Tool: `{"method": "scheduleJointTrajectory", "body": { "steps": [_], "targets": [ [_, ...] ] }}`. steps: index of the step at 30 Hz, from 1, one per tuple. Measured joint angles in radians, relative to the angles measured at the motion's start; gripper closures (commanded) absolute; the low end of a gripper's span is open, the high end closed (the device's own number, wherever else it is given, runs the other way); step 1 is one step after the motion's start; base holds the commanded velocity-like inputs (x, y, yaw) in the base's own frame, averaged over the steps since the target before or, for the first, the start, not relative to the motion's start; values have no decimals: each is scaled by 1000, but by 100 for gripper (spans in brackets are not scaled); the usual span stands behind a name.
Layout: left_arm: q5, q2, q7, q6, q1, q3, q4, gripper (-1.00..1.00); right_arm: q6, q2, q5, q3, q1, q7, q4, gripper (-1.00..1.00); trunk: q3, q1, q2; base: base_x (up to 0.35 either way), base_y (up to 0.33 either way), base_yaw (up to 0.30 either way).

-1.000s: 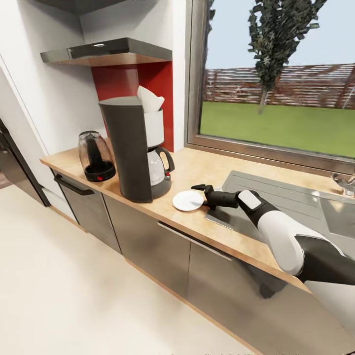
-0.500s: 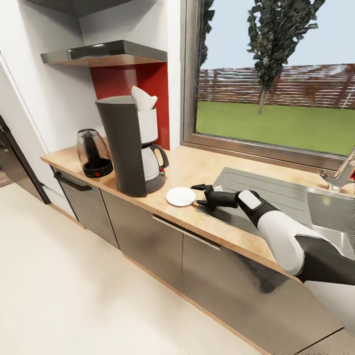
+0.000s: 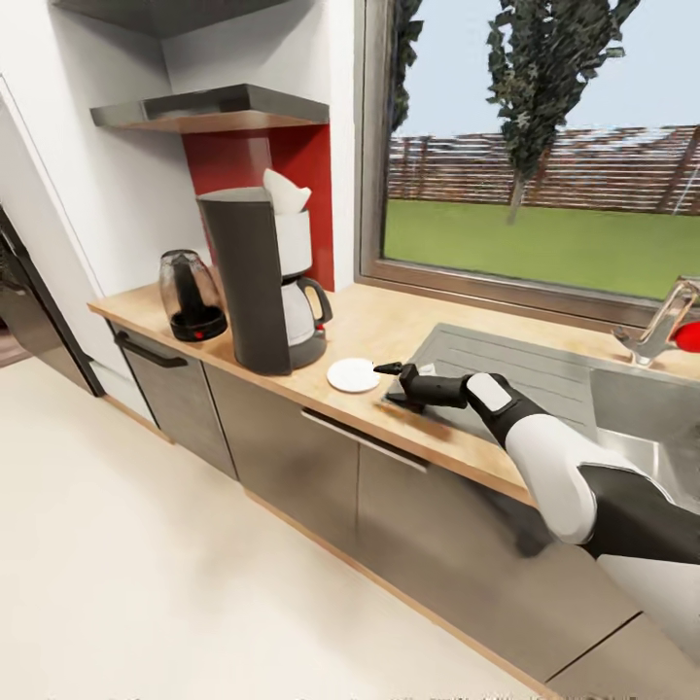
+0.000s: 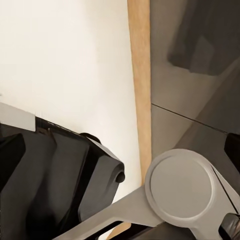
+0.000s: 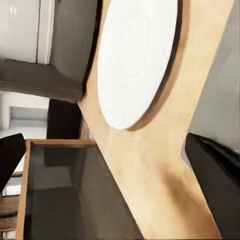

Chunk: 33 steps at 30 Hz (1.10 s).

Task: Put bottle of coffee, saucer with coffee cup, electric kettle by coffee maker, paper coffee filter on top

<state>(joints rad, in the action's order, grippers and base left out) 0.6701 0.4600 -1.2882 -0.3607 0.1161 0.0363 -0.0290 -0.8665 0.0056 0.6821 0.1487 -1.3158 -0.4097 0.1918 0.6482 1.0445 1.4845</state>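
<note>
The coffee maker point(image 3: 255, 297) stands on the kitchen countertop point(image 3: 379, 335) with a white paper coffee filter point(image 3: 288, 192) sticking out of its top. To its left sits the electric kettle point(image 3: 192, 297). The white saucer point(image 3: 353, 374) lies flat just right of the coffee maker's base. My right gripper point(image 3: 387, 381) hovers open a little to the right of the saucer, holding nothing. In the right wrist view the saucer point(image 5: 135, 60) lies ahead of the open fingers point(image 5: 215, 185). The left wrist view looks down at floor and cabinet fronts. The bottle of coffee and the coffee cup are out of view.
A steel sink with drainboard point(image 3: 544, 374) lies under my right arm, with a faucet point(image 3: 661, 329) and a red object point(image 3: 688, 336) at far right. A grey shelf point(image 3: 209, 109) hangs above the coffee maker. A dark appliance point(image 3: 19, 311) stands at far left.
The whole view has shifted as the robot moved, bringing the faucet and red object further into sight. My right gripper now sits slightly farther from the saucer, which stays on the counter.
</note>
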Motion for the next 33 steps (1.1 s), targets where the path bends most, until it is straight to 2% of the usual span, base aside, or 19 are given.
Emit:
{"method": "scheduleJointTrajectory", "body": {
  "steps": [1,5,8,10,11,13,14,16,17,19,20,22,23,24,25,28,29,31,33],
  "targets": [
    [0,0,1,0,0,1,0,-100,0,2,-5,-3,0,-24,39,-100,0,0,0,-160,126,0],
    [0,-1,1,0,0,1,0,-100,2,6,-10,-4,0,-113,76,-100,0,0,0,-73,58,0],
    [0,-1,1,0,0,1,0,-100,3,8,-17,-12,0,-230,89,-100,0,0,0,-22,17,0],
    [0,-1,1,0,0,1,0,-100,5,13,-20,-43,0,-287,95,-100,0,0,0,-9,99,0],
    [0,-1,1,0,0,1,0,-100,8,21,-23,-90,0,-313,112,-100,0,0,0,-6,175,0],
    [0,-1,1,0,0,1,0,-100,17,29,-30,-146,0,-332,141,-100,0,0,0,-4,219,0],
    [0,-1,1,0,0,1,0,-100,28,35,-29,-206,0,-345,170,-100,0,0,0,-2,227,0],
    [0,-1,1,0,0,1,0,-100,46,40,-31,-268,1,-363,191,-100,0,0,0,-2,163,0],
    [0,-2,1,0,0,1,0,-100,63,46,-32,-323,4,-387,204,-100,0,0,0,-1,102,0],
    [0,-2,1,0,0,1,0,-100,85,56,-34,-375,14,-413,215,-100,0,0,0,-1,67,0],
    [0,-2,1,0,0,1,0,-100,113,66,-36,-423,28,-433,225,-100,0,0,0,0,42,0],
    [0,-2,1,0,0,1,0,-100,149,77,-37,-476,42,-448,241,-100,0,0,0,0,69,0],
    [0,-2,1,0,0,1,0,-100,185,86,-37,-542,59,-456,263,-100,0,0,0,0,133,0],
    [0,-2,1,0,0,1,0,-100,201,90,-38,-580,69,-459,277,-100,0,0,0,0,196,0],
    [0,-2,1,0,0,1,0,-100,224,95,-38,-662,87,-460,308,-100,0,0,0,-6,215,0],
    [0,-2,1,0,0,1,0,-100,247,100,-39,-764,117,-460,346,-100,0,0,0,-10,157,0],
    [0,-2,1,1,0,1,0,-100,286,103,-40,-833,163,-460,370,-100,0,0,0,-4,49,0],
    [0,-2,1,1,0,1,-1,-100,353,104,-41,-866,222,-461,380,-100,0,0,0,-2,28,0],
    [0,-2,1,1,0,1,-1,-100,377,105,-42,-874,258,-461,383,-100,0,0,0,-1,18,0]
  ]
}}
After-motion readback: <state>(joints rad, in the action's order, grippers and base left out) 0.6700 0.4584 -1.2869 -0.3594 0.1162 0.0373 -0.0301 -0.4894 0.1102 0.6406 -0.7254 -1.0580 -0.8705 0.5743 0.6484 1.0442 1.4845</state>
